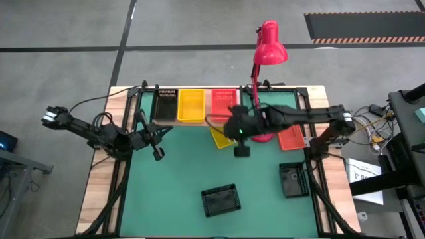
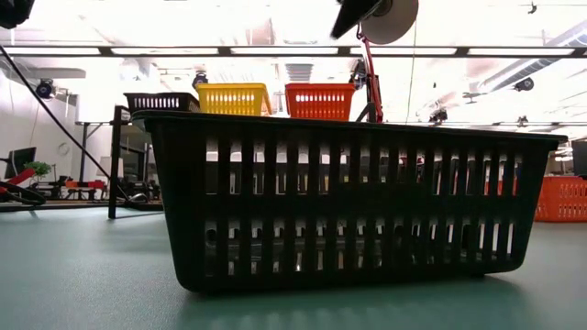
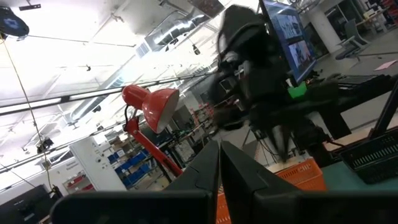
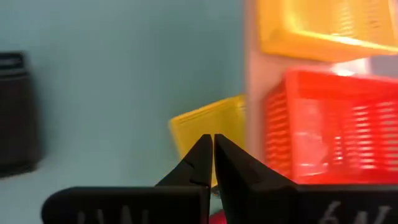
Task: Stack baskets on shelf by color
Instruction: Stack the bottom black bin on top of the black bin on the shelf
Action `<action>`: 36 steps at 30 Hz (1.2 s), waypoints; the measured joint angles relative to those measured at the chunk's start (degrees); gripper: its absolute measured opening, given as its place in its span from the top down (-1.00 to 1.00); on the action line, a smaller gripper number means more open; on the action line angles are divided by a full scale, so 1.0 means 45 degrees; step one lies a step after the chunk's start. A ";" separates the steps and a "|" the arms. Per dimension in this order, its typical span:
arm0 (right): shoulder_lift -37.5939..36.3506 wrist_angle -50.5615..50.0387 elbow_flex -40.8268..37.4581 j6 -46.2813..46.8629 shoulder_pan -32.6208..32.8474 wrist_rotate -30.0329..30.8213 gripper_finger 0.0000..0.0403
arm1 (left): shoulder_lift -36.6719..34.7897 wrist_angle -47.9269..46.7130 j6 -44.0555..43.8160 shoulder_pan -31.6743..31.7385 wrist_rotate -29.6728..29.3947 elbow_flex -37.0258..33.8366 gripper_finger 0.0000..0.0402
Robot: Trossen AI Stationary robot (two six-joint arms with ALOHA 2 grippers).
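Note:
On the wooden shelf point(image 1: 199, 121) at the far edge, a black basket point(image 1: 167, 105), a yellow basket point(image 1: 191, 105) and an orange-red basket point(image 1: 224, 101) stand side by side; they also show in the low view point(image 2: 237, 97). Another yellow basket point(image 1: 220, 137) lies on the green table just in front of the shelf, partly under my right arm. My right gripper point(image 1: 242, 151) hangs shut and empty above the table near it; its wrist view point(image 4: 213, 148) shows that yellow basket point(image 4: 208, 127) just ahead. My left gripper point(image 1: 158, 153) is shut and empty at the table's left point(image 3: 219, 155).
An orange-red basket point(image 1: 291, 138) lies at the right near the red lamp's base point(image 1: 262, 137). Two black baskets point(image 1: 220, 199) point(image 1: 293, 179) lie on the near half of the green table point(image 1: 179, 186). The lamp's head point(image 1: 270, 48) stands to the right of the shelf.

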 joint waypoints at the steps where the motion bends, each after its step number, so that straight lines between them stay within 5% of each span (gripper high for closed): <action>1: -0.0175 -0.0029 -0.0225 0.0274 0.0304 -0.0004 0.95 | 0.0042 0.0002 -0.0002 0.0000 0.0000 0.0002 1.00; 11: -0.3038 0.4760 -0.5886 0.0974 0.2935 -0.0001 0.96 | 0.1524 0.2384 -0.0018 0.0002 0.0706 0.0089 1.00; 21: -0.5229 1.0399 -1.1364 0.0361 0.3895 -0.0005 0.96 | 0.3566 0.3796 -0.0393 0.0002 0.1135 0.0731 1.00; 36: -0.6770 1.1970 -1.3352 -0.2208 0.3947 -0.0020 0.96 | 0.8589 0.3703 -0.8790 -0.0254 0.2089 0.2436 1.00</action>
